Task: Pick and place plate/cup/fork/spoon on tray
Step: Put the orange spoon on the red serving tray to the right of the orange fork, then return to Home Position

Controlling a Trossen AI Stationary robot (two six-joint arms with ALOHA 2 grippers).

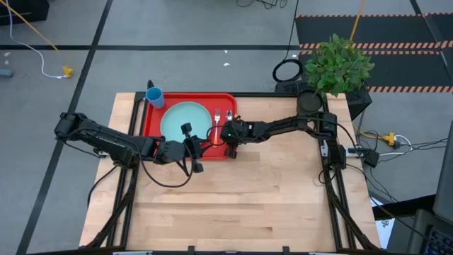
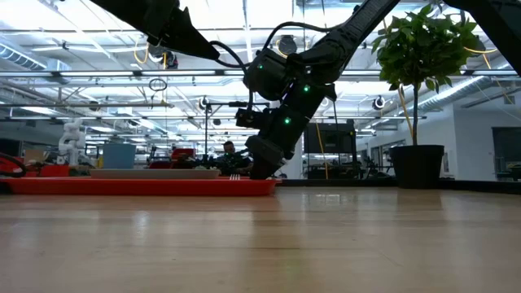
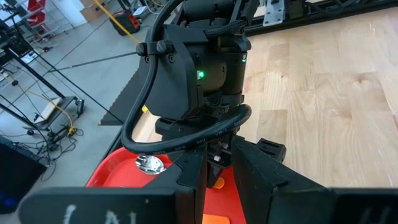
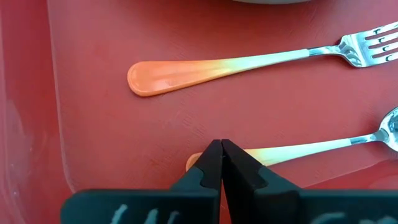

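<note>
The red tray lies at the table's far left. The pale turquoise plate lies flat on it. The blue cup stands at the tray's far left corner. The fork and the spoon lie flat, side by side, on the tray's right part, with the fork nearer the plate. My right gripper is shut and points down over the spoon's handle end. My left gripper is open a little. It hovers just left of the right gripper, over the tray's near right part. My right gripper's shut fingertips stand from above over the free end of the spoon's orange handle. The handle passes under them and lies flat on the tray. I cannot tell whether the tips touch it.
A potted plant stands at the table's far right corner. Bare wooden tabletop stretches across the near half. The two grippers are close together over the tray's near right corner.
</note>
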